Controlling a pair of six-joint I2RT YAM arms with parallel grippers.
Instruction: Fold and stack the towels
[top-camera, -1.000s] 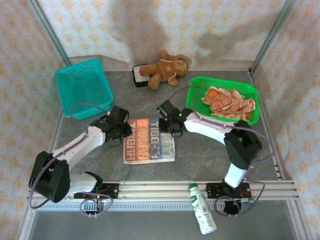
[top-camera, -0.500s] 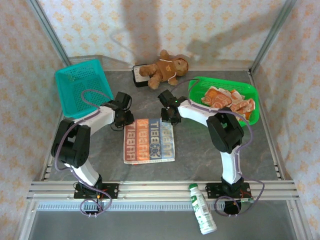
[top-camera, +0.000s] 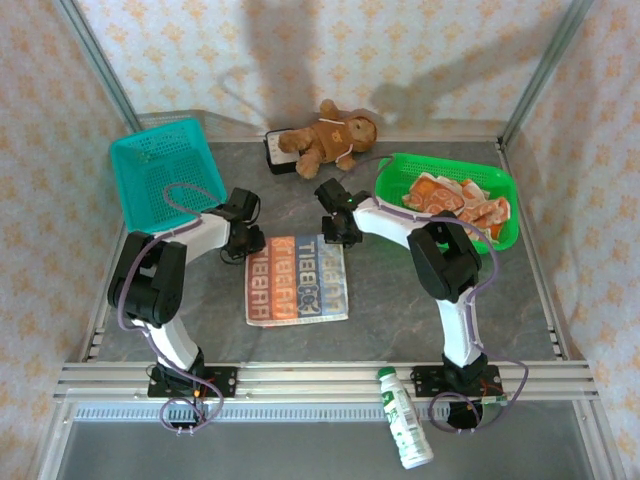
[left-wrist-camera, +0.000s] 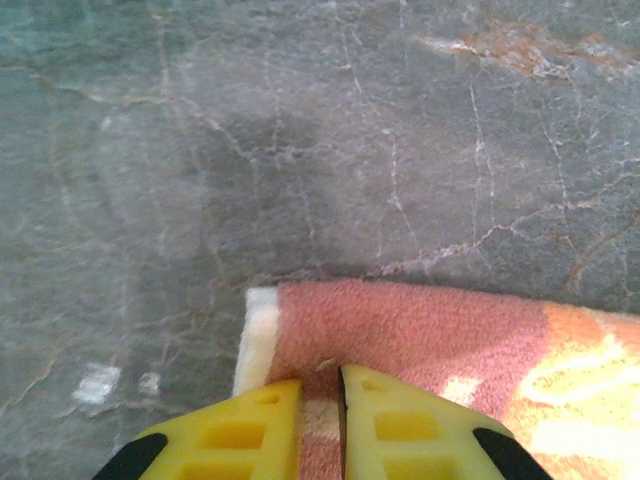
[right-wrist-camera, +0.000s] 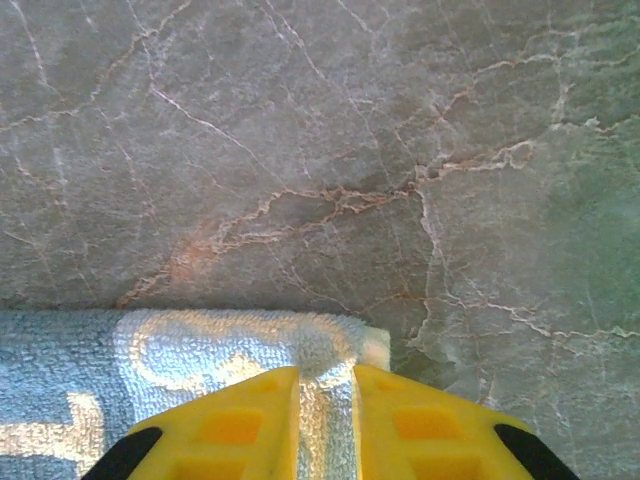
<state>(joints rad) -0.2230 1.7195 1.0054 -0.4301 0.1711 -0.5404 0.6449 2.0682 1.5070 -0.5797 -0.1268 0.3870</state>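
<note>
At the bench centre, striped towel (top-camera: 297, 279) lay flat, left gripper (left-wrist-camera: 340, 385) slightly open at its far left corner, right gripper (right-wrist-camera: 326, 385) slightly open at its far right corner, other towels (top-camera: 455, 205) heaped in green basket (top-camera: 392, 178) near the bench's far right corner.
</note>
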